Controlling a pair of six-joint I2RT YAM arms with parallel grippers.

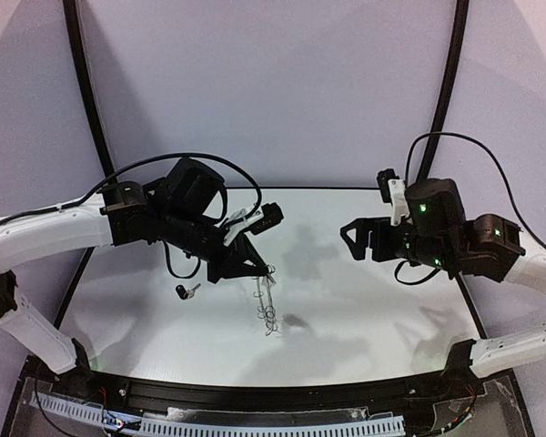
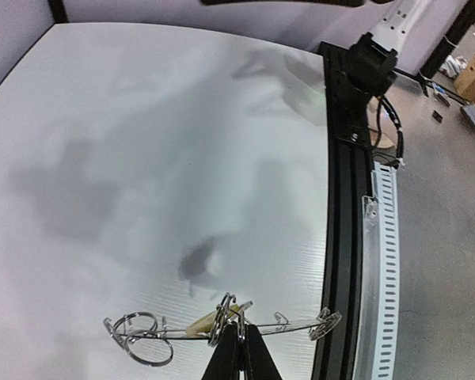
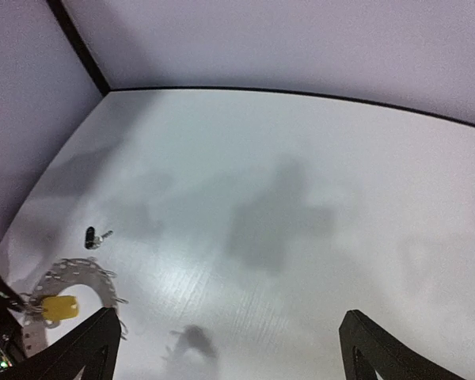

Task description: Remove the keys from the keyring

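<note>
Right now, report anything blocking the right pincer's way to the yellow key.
Nothing visible stands between the open right pincer and the yellow key. It hangs on the keyring, which the left pincer clamps close beside it.

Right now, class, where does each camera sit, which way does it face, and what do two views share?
Top external: above and behind the robot, looking down at the table; left arm and right arm show.
Left wrist: on the left arm, facing the table's right side; left jaws, shut, pinch the keyring.
Right wrist: on the right arm, facing the table's far edge; right jaws, open, frame the bottom.
Shared: top and right wrist both show the loose black key.
</note>
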